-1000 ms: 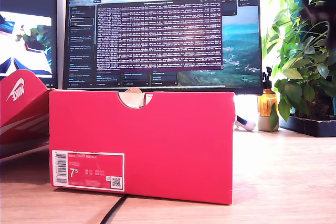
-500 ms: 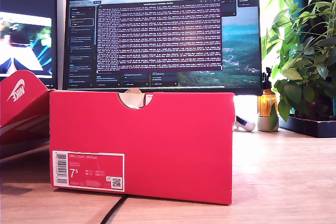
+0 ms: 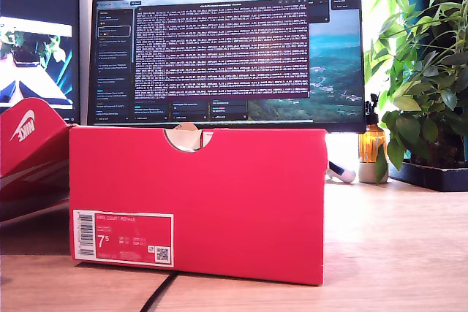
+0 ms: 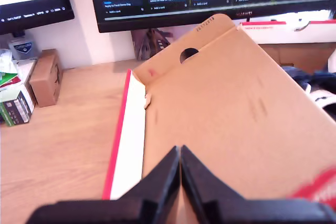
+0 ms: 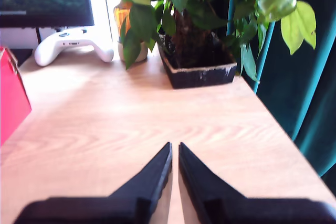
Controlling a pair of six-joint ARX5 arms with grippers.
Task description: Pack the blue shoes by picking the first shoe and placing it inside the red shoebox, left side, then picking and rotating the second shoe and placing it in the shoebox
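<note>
The red shoebox [image 3: 197,202] stands upright, label end facing the exterior camera, long axis running toward the monitor [image 3: 227,49]; my first gripper [image 4: 180,153] and second gripper [image 5: 175,148] are both clenched empty.

Bright red shoebox [image 3: 219,202], white barcode label [image 3: 123,237], red lid [image 3: 29,144] with white swoosh

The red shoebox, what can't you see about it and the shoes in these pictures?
- Inside of the red shoebox: hidden in the exterior view by its own front wall.
- Blue shoe: cut off by the first wrist view's edge; the second shoe cannot be made out.
- Label small print: too small.
- My first tool and second tool: absent from the exterior view.
</note>
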